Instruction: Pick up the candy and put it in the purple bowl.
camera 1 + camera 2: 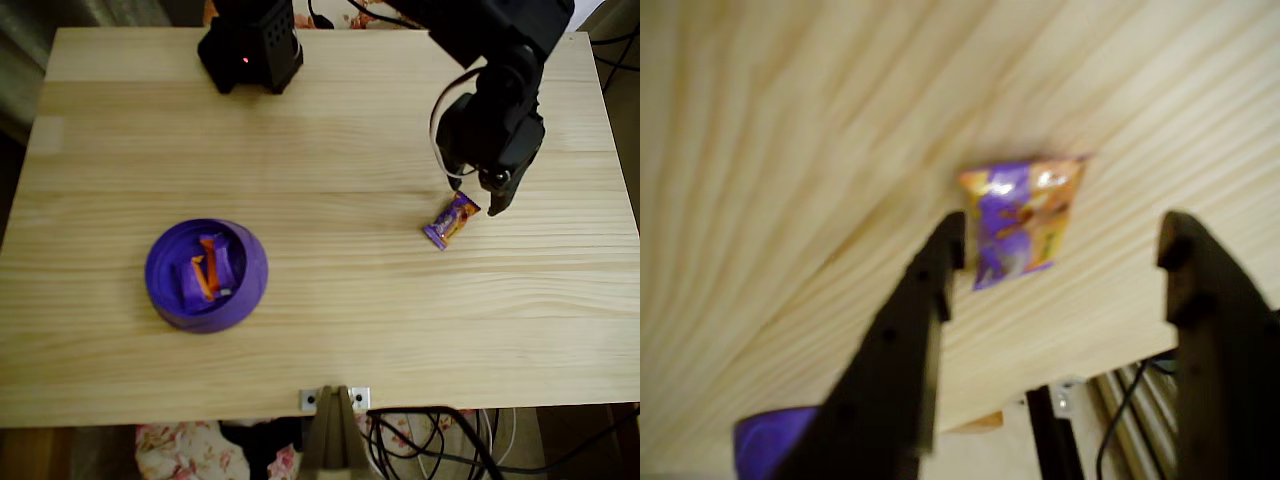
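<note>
The candy [451,220] lies flat on the wooden table at the right, a purple wrapper with an orange-yellow patch. In the wrist view the candy [1019,218] sits on the bare wood just beyond the two dark fingers. My gripper [477,194] hovers right above the sweet's upper end, open, nothing between its fingers. In the wrist view the gripper [1064,248] shows a wide gap. The purple bowl [165,262] stands at the left of the table with two similar wrapped sweets [209,268] inside. A corner of the bowl [772,442] shows low in the wrist view.
The arm's black base [251,45] stands at the table's far edge. A metal bracket [335,398] is fixed at the near edge, with cables [440,440] hanging below. Bare wood stretches between the sweet and the bowl.
</note>
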You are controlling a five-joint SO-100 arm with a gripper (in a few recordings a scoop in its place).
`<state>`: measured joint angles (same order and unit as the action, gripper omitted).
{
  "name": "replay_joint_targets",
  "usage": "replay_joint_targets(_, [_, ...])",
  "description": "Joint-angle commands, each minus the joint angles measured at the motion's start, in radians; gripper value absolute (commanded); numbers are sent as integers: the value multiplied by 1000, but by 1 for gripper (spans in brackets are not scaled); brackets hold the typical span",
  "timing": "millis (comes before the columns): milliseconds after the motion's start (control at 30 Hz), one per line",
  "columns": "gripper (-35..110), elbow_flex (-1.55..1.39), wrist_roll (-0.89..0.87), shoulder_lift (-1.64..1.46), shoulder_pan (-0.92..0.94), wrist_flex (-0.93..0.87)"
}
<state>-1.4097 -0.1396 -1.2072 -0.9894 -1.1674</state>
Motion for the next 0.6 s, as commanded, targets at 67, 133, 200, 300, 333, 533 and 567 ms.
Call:
replay_joint_targets(67, [38, 89, 21, -6, 15, 3])
replay_joint_targets(133, [38, 98, 32, 6, 29, -6])
replay_joint_targets(200, [38, 107, 41, 20, 43, -14])
replay_joint_targets(300, [37, 121, 48, 38, 60, -29])
replay_joint_targets(333, [37, 121, 51, 43, 64, -31])
replay_joint_targets(533, [33, 129, 63, 71, 92, -34])
replay_joint_targets(567, [32, 129, 63, 75, 92, -34])
